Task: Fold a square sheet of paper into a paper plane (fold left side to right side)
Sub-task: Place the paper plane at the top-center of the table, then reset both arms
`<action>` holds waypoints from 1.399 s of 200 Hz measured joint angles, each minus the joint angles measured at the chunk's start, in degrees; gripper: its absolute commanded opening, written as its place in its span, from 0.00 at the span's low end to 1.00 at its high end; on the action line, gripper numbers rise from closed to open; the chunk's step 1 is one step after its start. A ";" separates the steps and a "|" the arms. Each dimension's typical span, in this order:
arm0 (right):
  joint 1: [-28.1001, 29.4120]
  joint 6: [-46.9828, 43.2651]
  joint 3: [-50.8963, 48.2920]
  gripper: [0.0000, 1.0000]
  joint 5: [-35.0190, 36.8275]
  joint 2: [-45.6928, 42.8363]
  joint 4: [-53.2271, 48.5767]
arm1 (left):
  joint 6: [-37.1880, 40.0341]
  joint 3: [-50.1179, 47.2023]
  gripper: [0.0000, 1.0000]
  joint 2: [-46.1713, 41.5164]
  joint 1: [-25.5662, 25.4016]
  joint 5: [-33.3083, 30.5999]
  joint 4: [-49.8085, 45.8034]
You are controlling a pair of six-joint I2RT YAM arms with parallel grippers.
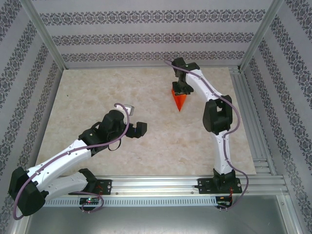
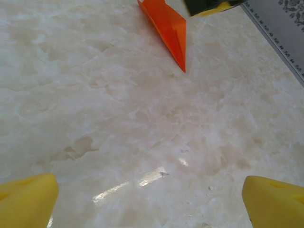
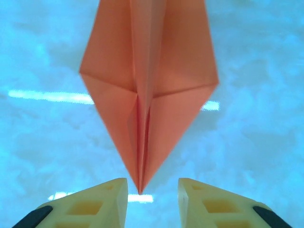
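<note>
Narrowly parted at right gripper (image 3: 153, 192), flanking tip of slim, pointed, bright orange paper plane (image 3: 145, 95) flat on pale marbled tabletop (image 3: 256, 142) (contact unclear); far end cut off. Spread wide, empty, at left gripper (image 2: 152, 199).

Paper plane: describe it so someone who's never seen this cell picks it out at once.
On the marbled beige table, look just right of centre, on the near side of the right gripper. The paper plane lies there, a slim folded dart whose sharp point aims at the near edge. It is the only orange thing on the table.
</note>
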 measured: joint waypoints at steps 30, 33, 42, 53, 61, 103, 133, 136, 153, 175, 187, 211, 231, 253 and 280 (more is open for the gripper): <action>0.35 0.20 -13.49 0.41 0.92 -17.44 4.13 | -1.07 0.31 1.00 -0.07 0.00 -6.60 -0.72; 0.35 0.35 -14.91 0.42 1.11 -19.37 4.63 | -1.20 0.37 1.00 -0.07 0.00 -7.39 -0.90; 0.35 0.35 -20.02 0.44 1.40 -25.44 6.71 | -1.44 0.59 1.00 -0.09 0.00 -10.19 -1.40; 0.31 0.42 -25.83 0.45 1.90 -32.17 9.05 | -1.60 0.94 1.00 -0.13 0.07 -13.64 -2.03; 0.17 0.39 -30.47 0.46 2.25 -37.27 10.82 | -1.60 1.31 1.00 -0.13 0.31 -16.22 -2.58; -3.85 0.28 -53.51 0.71 4.37 -55.45 22.29 | -0.63 3.04 1.00 -0.57 4.35 -29.42 -2.80; -6.88 -0.07 -66.95 0.98 6.75 -62.58 31.08 | 1.20 1.97 1.00 -0.98 8.44 -39.43 -0.13; -7.15 -0.20 -67.87 0.98 6.88 -62.99 31.93 | 1.68 1.53 1.00 -0.98 9.01 -40.59 0.52; -8.98 -0.81 -72.08 0.98 7.54 -64.06 36.65 | 4.61 -1.31 1.00 -0.74 11.45 -44.65 3.87; -11.76 -1.68 -76.41 0.98 8.37 -63.21 44.11 | 9.25 -6.08 1.00 0.17 14.38 -46.73 8.33; -13.18 -2.34 -79.69 0.98 8.61 -62.27 49.86 | 11.61 -9.18 1.00 0.11 16.09 -46.36 11.65; -15.06 -4.22 -86.12 0.98 9.57 -57.99 60.35 | 15.32 -15.72 1.00 -0.04 20.96 -42.71 19.34; -16.15 -5.64 -88.46 0.98 9.31 -53.13 66.84 | 16.70 -18.84 1.00 0.22 25.57 -38.51 24.04; -16.79 -7.41 -88.50 0.98 8.26 -50.36 73.42 | 18.43 -20.61 1.00 1.62 28.85 -33.31 30.71; -17.14 -9.40 -88.59 0.98 6.34 -48.94 83.12 | 19.89 -22.49 1.00 5.97 31.87 -27.21 39.67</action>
